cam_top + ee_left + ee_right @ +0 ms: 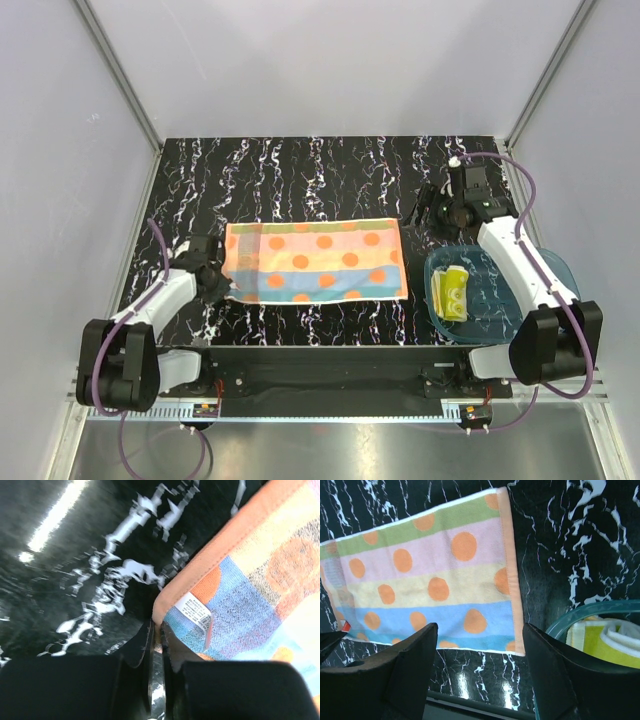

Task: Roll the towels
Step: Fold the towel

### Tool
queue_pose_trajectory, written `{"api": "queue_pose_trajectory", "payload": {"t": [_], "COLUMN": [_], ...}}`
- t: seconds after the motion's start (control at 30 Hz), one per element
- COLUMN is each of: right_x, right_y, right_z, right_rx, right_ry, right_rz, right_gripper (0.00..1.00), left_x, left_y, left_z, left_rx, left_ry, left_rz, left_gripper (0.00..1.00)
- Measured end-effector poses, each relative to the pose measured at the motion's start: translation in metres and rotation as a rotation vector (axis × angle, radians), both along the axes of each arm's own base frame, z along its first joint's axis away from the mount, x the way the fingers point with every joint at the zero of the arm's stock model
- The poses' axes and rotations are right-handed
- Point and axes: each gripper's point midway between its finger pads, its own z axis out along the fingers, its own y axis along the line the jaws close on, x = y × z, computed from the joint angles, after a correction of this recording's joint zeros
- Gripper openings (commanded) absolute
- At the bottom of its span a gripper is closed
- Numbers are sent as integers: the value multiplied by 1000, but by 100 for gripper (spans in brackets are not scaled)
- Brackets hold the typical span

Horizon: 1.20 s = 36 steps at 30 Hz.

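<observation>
Striped towel (316, 262): spread flat on the black marbled table (300, 170), pastel bands with orange dots and an orange border, lying between the two arms.
Its near-left corner: a white care label (196, 612) shows on the corner in the left wrist view, and that corner sits right at the left hand's fingertips.
Yellow towel (452, 292): rolled up, yellow with pale edging, lying inside the translucent blue tray (545, 265) at the right side of the table, just beside the striped towel's right edge.
Left hand (212, 283): at the towel's left edge, fingers drawn close together with the cloth's corner at their tips; I cannot tell whether the cloth is actually pinched.
Right hand (425, 212): raised beyond the tray, near the towel's far-right corner, fingers spread wide with nothing between them.
</observation>
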Motion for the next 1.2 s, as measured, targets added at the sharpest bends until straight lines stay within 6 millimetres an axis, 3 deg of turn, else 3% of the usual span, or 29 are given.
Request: {"api": "queue_pose_trajectory", "payload": {"t": [0.23, 0.43, 0.67, 0.77, 0.87, 1.07, 1.2], "right_x": [-36, -83, -103, -108, -116, -136, -138], "right_y": [4, 36, 61, 62, 62, 70, 76], "right_z": [-54, -95, -108, -116, -128, -150, -157], "right_rx": [-1, -30, -41, -53, -60, -93, -100], "right_ry": [166, 298, 352, 372, 407, 480, 491], "right_rz": [5, 103, 153, 140, 127, 144, 150], "right_gripper": [78, 77, 70, 56, 50, 47, 43], "left_x": [2, 1, -2, -1, -1, -4, -3], "left_y": [30, 47, 58, 57, 55, 51, 50], "left_z": [6, 11, 10, 12, 12, 9, 9], "left_rx": [19, 29, 28, 21, 12, -4, -10], "left_ry": [-3, -12, -8, -15, -25, -15, -17], "left_rz": [84, 129, 161, 155, 151, 144, 138], "left_gripper": [0, 0, 0, 0, 0, 0, 0]}}
